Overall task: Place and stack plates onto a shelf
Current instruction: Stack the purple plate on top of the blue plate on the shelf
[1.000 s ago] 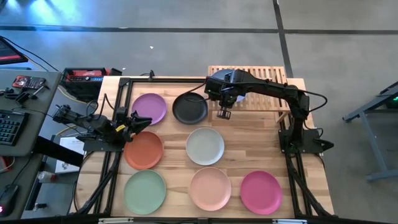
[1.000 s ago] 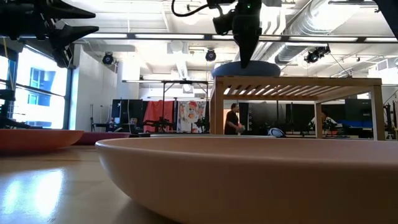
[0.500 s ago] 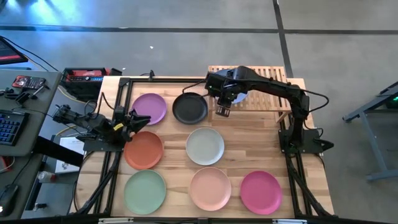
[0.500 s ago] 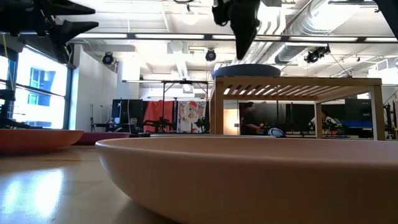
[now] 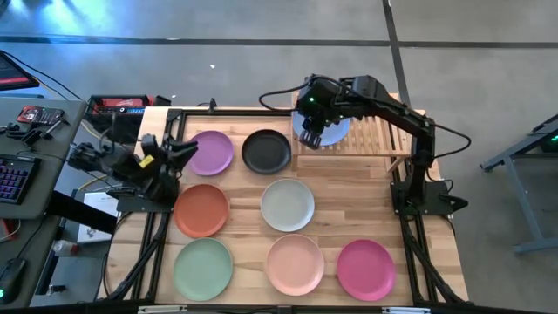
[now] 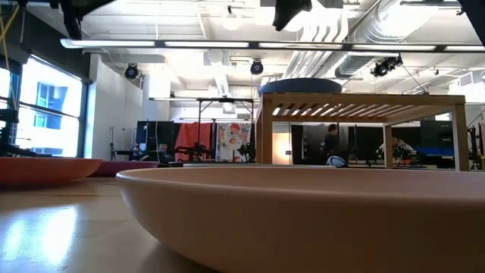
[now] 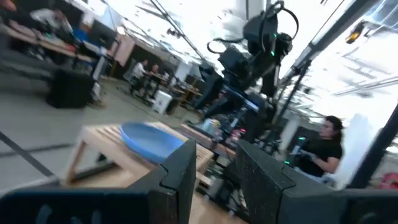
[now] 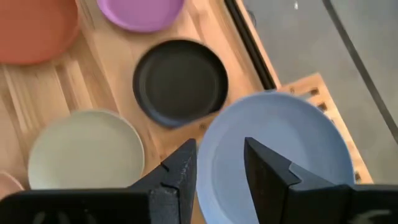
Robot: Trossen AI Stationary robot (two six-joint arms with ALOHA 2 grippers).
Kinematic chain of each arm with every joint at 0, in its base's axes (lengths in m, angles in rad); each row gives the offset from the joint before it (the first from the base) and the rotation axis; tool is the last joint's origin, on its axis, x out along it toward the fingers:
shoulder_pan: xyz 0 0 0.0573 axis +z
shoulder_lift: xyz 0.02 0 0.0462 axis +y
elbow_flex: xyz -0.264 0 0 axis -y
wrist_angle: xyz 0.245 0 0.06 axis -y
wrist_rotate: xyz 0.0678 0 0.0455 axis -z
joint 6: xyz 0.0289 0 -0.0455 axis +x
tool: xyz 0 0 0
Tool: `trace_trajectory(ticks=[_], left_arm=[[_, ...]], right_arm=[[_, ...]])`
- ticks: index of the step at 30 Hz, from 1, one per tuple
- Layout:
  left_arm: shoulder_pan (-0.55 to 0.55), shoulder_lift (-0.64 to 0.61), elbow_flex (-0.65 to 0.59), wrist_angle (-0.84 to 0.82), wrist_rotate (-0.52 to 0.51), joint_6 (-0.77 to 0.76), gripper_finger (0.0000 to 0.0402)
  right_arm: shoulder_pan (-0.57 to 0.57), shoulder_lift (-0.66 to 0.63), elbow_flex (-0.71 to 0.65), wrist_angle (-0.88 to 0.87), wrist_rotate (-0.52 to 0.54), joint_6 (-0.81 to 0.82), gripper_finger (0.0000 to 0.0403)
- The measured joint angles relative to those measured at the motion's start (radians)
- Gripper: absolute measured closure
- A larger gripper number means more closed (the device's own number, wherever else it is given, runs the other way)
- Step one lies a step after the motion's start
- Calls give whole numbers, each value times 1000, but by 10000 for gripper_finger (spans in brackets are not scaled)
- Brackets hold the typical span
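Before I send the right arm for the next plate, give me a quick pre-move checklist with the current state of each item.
1. Blue plate resting on the shelf, at its left end: ok.
2. Right tool open and clear of the blue plate, above it: ok.
3. Blue plate fully on the slats: cannot tell; the high view shows its edge near the shelf's left end.
4. Black plate, nearest the shelf, lying flat and uncovered on the table: ok.
5. Left tool open, empty and off at the table's left, beside the purple plate: ok.
6. Room on the shelf's right half for more plates: ok.
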Motion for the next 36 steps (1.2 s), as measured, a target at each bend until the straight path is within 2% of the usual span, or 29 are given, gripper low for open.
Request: trace_trajectory(ticks=[6, 9, 13, 16, 25, 27, 36], left_arm=[[0, 122, 160, 7, -29, 242, 300], [1, 188, 225, 7, -83, 348, 300], [4, 256, 274, 6, -153, 446, 300], [28, 292, 284, 5, -169, 461, 300], [165, 438, 284, -45, -87, 307, 300], [210, 475, 285, -100, -56, 235, 300], [441, 609, 284, -438, 200, -155, 300]], right_arm=[[-1, -10, -11, -21, 4, -2, 295], [-1, -10, -12, -20, 4, -9, 295], [-1, -10, -13, -19, 4, -21, 295], [-1, -10, -13, -17, 4, -24, 295], [-1, -10, -13, -14, 4, -19, 295], [-1, -10, -14, -14, 4, 0, 295], [-1, -10, -14, -14, 4, 60, 295]])
